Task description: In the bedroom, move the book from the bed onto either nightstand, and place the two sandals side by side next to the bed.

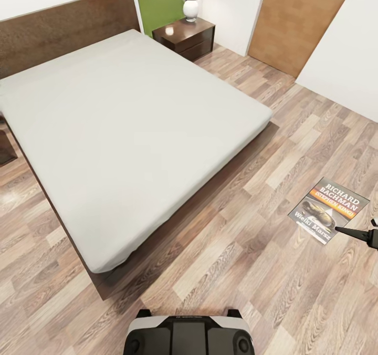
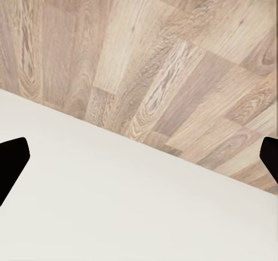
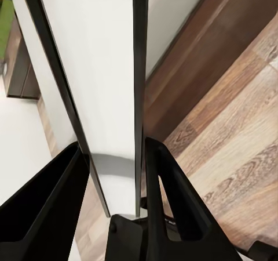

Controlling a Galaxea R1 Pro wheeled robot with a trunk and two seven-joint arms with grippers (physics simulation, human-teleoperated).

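Read on the cover of the book (image 1: 329,210): "RICHARD BACHMAN", "(STEPHEN KING)" on the orange band, and "Wielki Marsz" below.

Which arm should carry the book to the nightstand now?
Right. Its gripper is already shut on the book, held off the bed, fingers either side of it; nightstand is ahead.

Everything I see is evenly and brightly lit, with no clear single source. My bed (image 1: 131,134) looks almost flat white, its mattress washed out and nearly textureless. A soft, dim shadow runs under its edge onto the wood floor (image 1: 220,271). The nightstand (image 1: 185,37) top shows a pale glossy sheen. My right wrist view is sharp; straight edges lean strongly toward the corners.
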